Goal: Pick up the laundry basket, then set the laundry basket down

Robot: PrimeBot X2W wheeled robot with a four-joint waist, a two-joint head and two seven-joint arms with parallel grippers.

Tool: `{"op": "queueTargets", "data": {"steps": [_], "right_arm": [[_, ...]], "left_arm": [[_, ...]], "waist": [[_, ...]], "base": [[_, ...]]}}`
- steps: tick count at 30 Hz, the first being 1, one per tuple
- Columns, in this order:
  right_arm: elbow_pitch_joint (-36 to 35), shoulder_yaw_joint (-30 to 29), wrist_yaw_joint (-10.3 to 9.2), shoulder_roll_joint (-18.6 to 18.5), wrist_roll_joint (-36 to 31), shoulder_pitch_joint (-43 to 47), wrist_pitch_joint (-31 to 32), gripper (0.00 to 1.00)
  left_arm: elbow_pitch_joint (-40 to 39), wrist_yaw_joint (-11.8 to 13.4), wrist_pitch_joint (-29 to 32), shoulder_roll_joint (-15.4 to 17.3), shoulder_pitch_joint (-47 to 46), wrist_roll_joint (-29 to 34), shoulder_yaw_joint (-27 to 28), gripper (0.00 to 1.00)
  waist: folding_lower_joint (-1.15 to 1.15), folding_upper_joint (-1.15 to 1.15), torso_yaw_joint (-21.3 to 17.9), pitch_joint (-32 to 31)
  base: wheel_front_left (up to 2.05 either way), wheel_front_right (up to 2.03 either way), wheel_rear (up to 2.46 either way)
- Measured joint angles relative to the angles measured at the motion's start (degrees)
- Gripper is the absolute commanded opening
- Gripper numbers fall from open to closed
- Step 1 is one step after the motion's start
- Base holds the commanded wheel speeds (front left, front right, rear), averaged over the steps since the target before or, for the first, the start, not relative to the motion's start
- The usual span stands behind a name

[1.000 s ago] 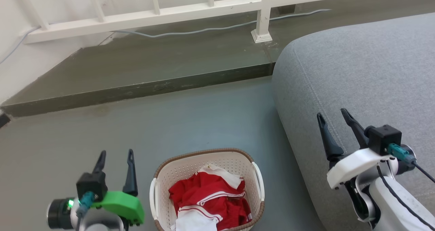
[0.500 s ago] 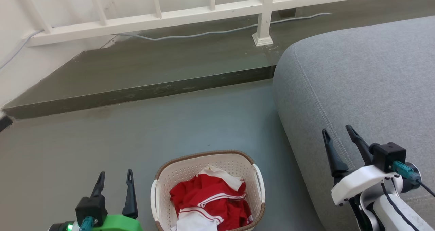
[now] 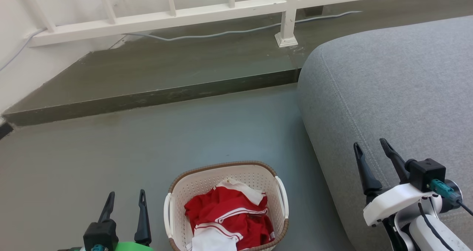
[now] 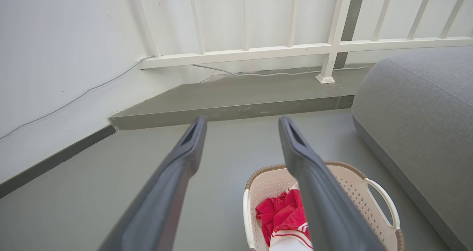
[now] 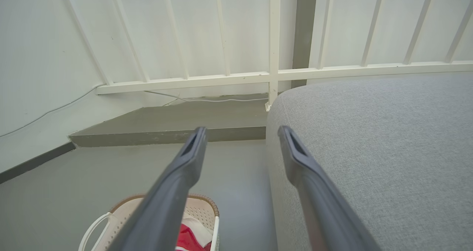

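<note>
The left gripper [image 3: 126, 193] and right gripper [image 3: 369, 143], fingers parted and empty, flank the cream-white perforated plastic laundry basket [image 3: 221, 165], which stands untouched on the grey floor [image 3: 111, 147]. A grey fabric sofa [image 3: 399, 88] extends beneath the right gripper; a white railing [image 3: 184, 16] stands beyond.

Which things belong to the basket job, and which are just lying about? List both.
Job:
laundry basket
left gripper, jaws open
right gripper, jaws open

Lying about:
red-and-white clothes in the basket
grey sofa
white railing
cable
</note>
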Motion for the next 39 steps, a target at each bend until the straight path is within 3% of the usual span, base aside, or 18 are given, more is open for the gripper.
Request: {"op": "queueTargets", "data": {"steps": [21,22,30,39], "right_arm": [[-1.5,-1.0,-0.05,0.1,-0.6,1.3,0.0,1.00],[-1.5,-1.1,-0.05,0.1,-0.6,1.3,0.0,0.00],[0.0,-0.8,0.22,1.8,0.5,3.4,0.3,0.00],[-0.6,-2.7,1.55,3.1,7.7,3.4,1.0,0.00]], "left_arm": [[-4.3,0.0,1.3,-0.8,1.4,2.2,0.2,1.00],[-4.6,0.0,1.3,-0.8,1.4,2.2,0.2,0.00],[-3.4,-0.1,1.3,-1.1,1.7,1.4,-0.3,0.00],[-5.5,-1.1,1.3,-1.1,3.6,-5.9,-1.5,0.00]], "waist": [[0.00,0.00,0.7,0.9],[0.00,0.00,0.7,0.9],[0.00,0.00,0.8,1.0],[0.00,0.00,1.9,1.0]], "base": [[0.00,0.00,0.00],[0.00,0.00,0.00],[0.00,0.00,0.00],[0.00,0.00,0.00]]}}
